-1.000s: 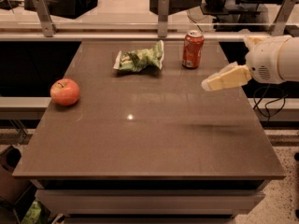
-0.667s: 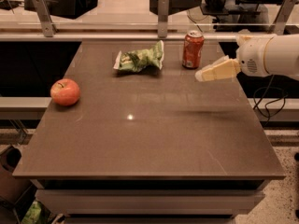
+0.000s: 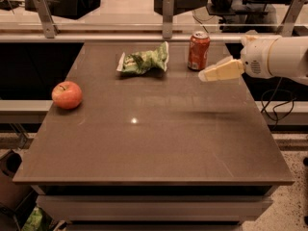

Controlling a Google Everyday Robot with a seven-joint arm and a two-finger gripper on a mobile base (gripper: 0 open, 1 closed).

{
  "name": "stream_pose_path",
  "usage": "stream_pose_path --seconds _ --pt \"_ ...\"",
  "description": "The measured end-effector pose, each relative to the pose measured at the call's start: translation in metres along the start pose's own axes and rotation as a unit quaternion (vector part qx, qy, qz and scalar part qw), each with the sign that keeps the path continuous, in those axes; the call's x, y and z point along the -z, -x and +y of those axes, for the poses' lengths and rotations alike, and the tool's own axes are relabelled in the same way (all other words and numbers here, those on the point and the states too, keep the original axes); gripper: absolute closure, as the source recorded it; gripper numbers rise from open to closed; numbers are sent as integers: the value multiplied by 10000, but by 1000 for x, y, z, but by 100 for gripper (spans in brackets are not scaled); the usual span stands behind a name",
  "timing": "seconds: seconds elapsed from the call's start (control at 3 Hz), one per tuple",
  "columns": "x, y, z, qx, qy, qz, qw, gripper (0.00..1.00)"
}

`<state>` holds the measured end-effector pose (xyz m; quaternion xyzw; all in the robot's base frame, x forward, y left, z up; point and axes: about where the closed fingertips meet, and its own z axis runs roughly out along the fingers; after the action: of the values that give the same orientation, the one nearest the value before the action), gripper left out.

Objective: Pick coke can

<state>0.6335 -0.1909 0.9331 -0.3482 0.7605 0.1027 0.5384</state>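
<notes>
The coke can (image 3: 198, 50) is a small red can with a silver top. It stands upright near the far right of the brown table (image 3: 154, 143). My gripper (image 3: 207, 74) comes in from the right on a white arm. Its cream-coloured fingers (image 3: 221, 71) point left and hover above the table, just right of the can and a little nearer to the camera, not touching it. Nothing is held in it.
A crumpled green chip bag (image 3: 144, 60) lies left of the can at the table's far side. A red apple (image 3: 67, 94) sits near the left edge. A rail with metal posts (image 3: 167, 13) runs behind the table.
My gripper has moved left, closer to the can. The can, bag and apple have not moved.
</notes>
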Motion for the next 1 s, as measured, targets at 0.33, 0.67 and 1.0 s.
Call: stream_pose_path --seconds 0.33,0.67,1.0 --pt "-13 4 -12 -175 -42 -395 9991 0" --pt "-27 9 -20 -286 27 -737 9969 0" --pt "-39 9 -25 -401 90 -919 9949 0"
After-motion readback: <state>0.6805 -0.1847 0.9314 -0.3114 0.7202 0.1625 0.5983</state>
